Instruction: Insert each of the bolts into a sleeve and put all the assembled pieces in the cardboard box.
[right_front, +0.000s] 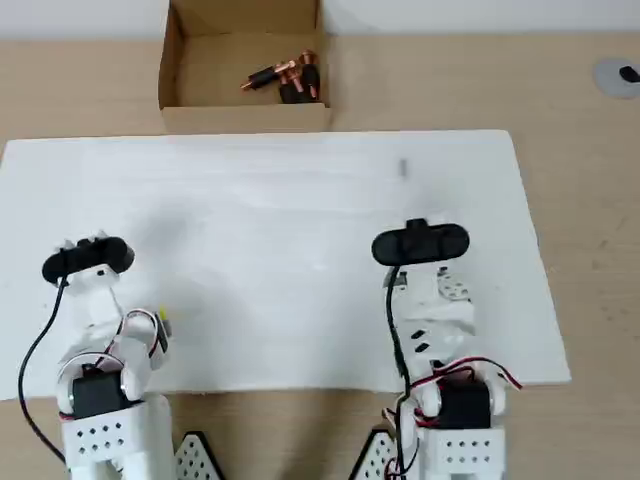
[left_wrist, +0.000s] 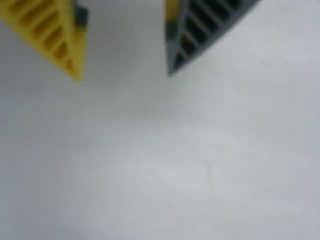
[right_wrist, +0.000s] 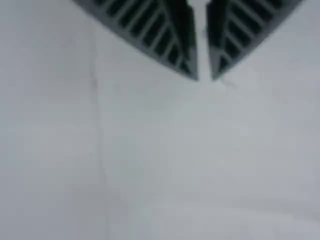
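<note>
Assembled pieces (right_front: 287, 78) lie clustered in cardboard box (right_front: 172, 80), at far side of surface. My left fingers (left_wrist: 67, 55) spread open, empty, over white sheet (right_front: 280, 260); right fingers (right_wrist: 175, 55) closed on nothing. Pieces likely light, rigid, slick, prone to roll; best pinched mid-sleeve.

The high view looks down from well above on the white sheet (right_front: 280, 260) — each wrist view peers past left fingertips (left_wrist: 60, 45) or right fingertips (right_wrist: 170, 45), close over that sheet beyond them.
</note>
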